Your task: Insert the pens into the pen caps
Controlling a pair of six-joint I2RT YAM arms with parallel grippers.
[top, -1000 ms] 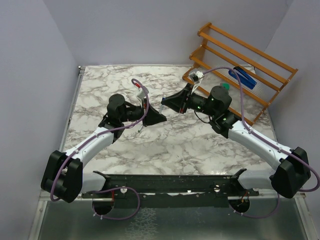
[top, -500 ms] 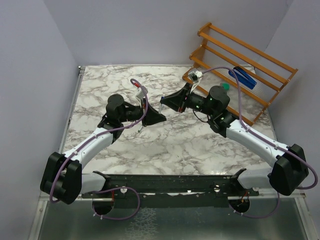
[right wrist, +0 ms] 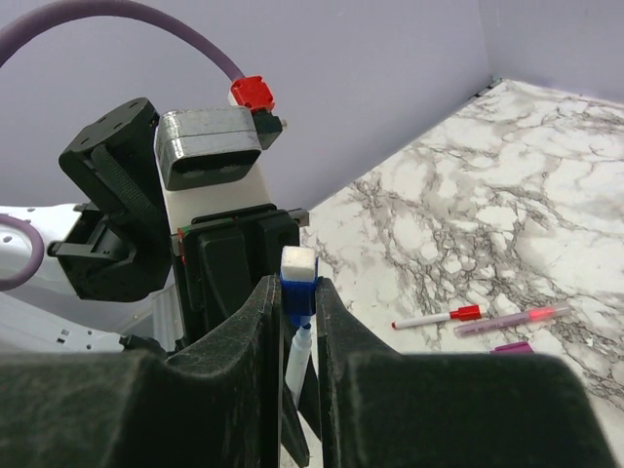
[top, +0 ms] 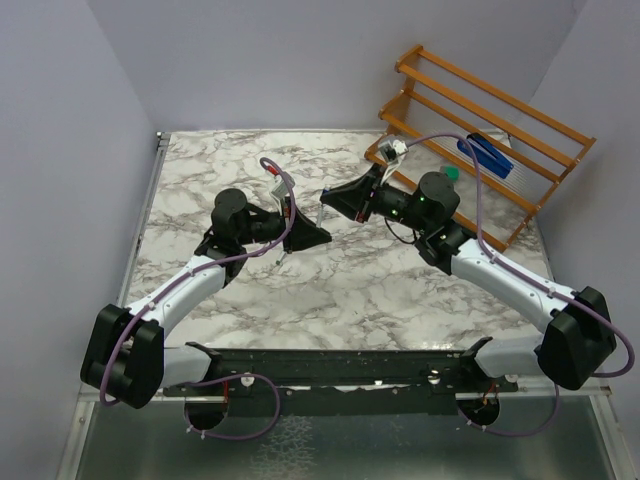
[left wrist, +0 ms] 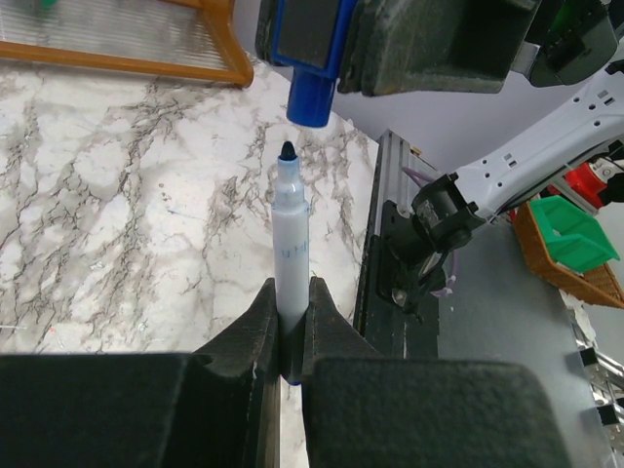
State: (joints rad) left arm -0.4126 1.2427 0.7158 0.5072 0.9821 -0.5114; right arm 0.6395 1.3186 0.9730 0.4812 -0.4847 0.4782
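My left gripper (left wrist: 291, 297) is shut on a pale grey-white pen (left wrist: 291, 249) whose dark blue nib points away from it. My right gripper (right wrist: 295, 286) is shut on a short blue pen cap (right wrist: 299, 290) with a white end block. In the left wrist view the cap (left wrist: 312, 97) hangs in line with the nib, a small gap apart. The grippers face each other tip to tip in mid-air over the table's middle, left (top: 318, 236) and right (top: 328, 201). Two more pens lie on the marble, one red-capped (right wrist: 434, 318) and one pink (right wrist: 512, 320).
A wooden rack (top: 480, 130) stands at the back right with a blue stapler-like object (top: 485, 152) and a small green item (top: 451, 173) on it. A small purple piece (right wrist: 512, 346) lies near the loose pens. A green bin (left wrist: 565, 219) sits beyond the table's edge.
My right gripper with the blue cap has shifted slightly, closer in line with the pen. The left arm has barely moved.
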